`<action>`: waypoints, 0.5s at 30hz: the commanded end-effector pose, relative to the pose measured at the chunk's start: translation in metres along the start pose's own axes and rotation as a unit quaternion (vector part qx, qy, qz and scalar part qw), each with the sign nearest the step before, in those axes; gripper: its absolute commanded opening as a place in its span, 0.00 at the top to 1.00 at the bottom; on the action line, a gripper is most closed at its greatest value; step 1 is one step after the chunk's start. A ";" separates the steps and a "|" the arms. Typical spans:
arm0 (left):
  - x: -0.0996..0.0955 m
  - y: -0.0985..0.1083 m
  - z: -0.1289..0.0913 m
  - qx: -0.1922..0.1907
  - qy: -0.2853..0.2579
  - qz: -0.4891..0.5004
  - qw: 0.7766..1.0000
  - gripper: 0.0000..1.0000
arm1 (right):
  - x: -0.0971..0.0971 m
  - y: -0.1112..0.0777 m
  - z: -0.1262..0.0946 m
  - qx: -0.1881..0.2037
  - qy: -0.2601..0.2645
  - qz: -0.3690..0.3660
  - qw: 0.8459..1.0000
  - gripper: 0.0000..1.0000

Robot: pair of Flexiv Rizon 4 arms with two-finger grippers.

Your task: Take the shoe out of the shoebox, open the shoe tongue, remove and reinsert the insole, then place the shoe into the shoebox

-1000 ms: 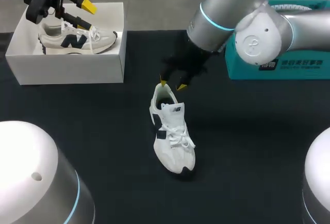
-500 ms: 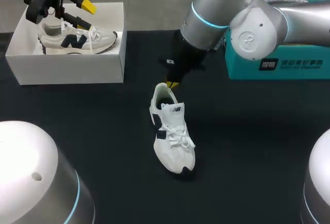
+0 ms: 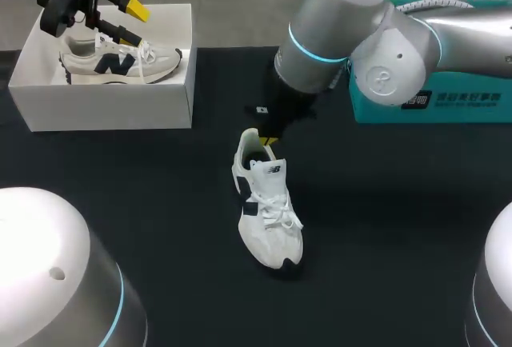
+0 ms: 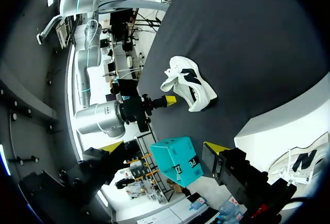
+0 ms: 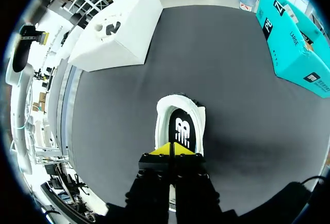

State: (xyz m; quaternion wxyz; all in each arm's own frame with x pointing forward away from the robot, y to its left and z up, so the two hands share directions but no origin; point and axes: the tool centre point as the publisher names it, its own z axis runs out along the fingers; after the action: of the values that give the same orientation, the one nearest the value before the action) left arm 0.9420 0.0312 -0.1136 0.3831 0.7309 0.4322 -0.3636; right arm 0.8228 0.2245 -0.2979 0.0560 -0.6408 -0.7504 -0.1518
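A white sneaker with dark accents (image 3: 268,215) lies on the black table, toe toward me, seen too from the left wrist (image 4: 188,82). Its dark insole (image 5: 180,128) shows inside the opening. My right gripper (image 3: 270,139) is shut, its yellow tips pressed together at the heel end of that opening (image 5: 171,149); whether they pinch the insole edge is hidden. A white shoebox (image 3: 104,107) at the far left holds a second sneaker (image 3: 120,59). My left gripper (image 3: 132,23) hangs open above that box, nothing between its fingers (image 4: 216,147).
A teal box (image 3: 432,99) stands at the far right of the table, just behind my right arm. The white shoebox (image 5: 118,33) and teal box (image 5: 294,38) flank the bare black table ahead of the right gripper.
My right gripper has gone from open to shut, its tips now together at the sneaker's heel, and the arm shifted slightly left. The left arm and both shoes stayed put.
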 end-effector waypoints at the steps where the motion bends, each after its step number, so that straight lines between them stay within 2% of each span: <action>1: 0.000 0.000 0.000 0.001 0.002 0.000 1.000 0.00 | 0.002 -0.001 0.013 0.010 -0.019 -0.001 1.000 1.00; 5: 0.000 0.000 0.000 0.001 0.002 0.000 1.000 0.00 | 0.002 -0.001 0.029 0.037 -0.027 -0.011 0.999 1.00; 15: 0.000 0.000 0.000 0.001 0.002 0.000 1.000 0.00 | 0.006 0.006 0.064 0.061 -0.042 -0.027 0.997 1.00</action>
State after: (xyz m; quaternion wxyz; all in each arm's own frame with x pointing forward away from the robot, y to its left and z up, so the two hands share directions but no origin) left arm 0.9419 0.0312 -0.1135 0.3830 0.7309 0.4322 -0.3636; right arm 0.8261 0.2362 -0.3414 0.0561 -0.6229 -0.7749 -0.0913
